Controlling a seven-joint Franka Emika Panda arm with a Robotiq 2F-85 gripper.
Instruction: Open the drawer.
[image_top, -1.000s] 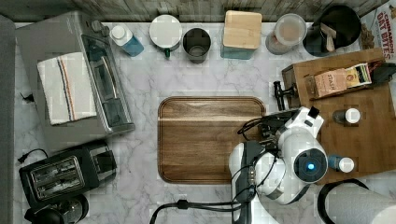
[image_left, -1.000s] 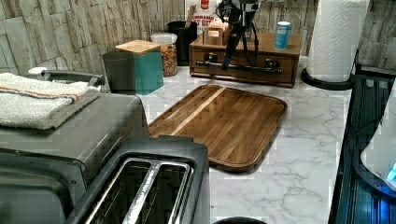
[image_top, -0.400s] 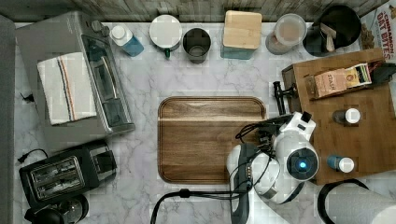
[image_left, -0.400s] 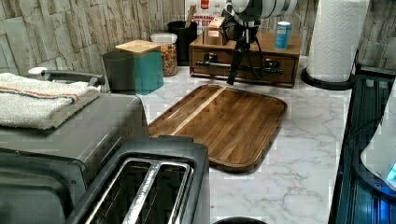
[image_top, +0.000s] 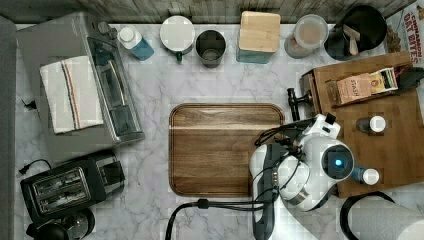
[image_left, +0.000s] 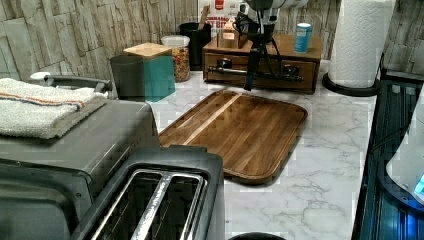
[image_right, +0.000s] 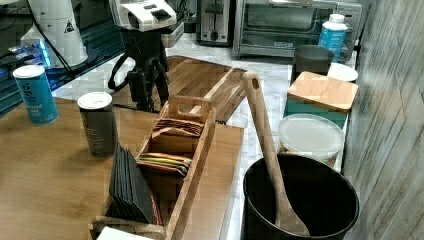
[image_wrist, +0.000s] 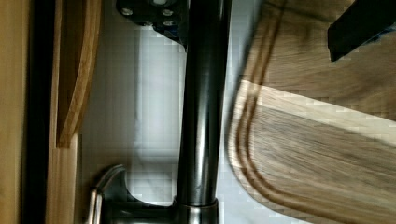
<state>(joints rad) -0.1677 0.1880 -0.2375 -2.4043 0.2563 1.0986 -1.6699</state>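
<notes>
Top view: drawer (image_top: 306, 95) at right of frame, front toward the tray (image_top: 226, 149); arm body covers the lower length of its handle (image_top: 293, 102).

Left view: gripper (image_left: 251, 80) hangs at the bar in upper centre, likely placed to pull it.

Wrist view: fingers parted, one finger (image_wrist: 159, 16) and the other on opposite sides of the bar, not closed on it.

White marble bench (image_top: 150, 165) carried a wooden tray (image_top: 220, 150) at centre, toaster (image_top: 70, 185) at eight o'clock, toaster oven (image_top: 65, 85) at ten, wooden box (image_top: 390, 130) at three.
</notes>
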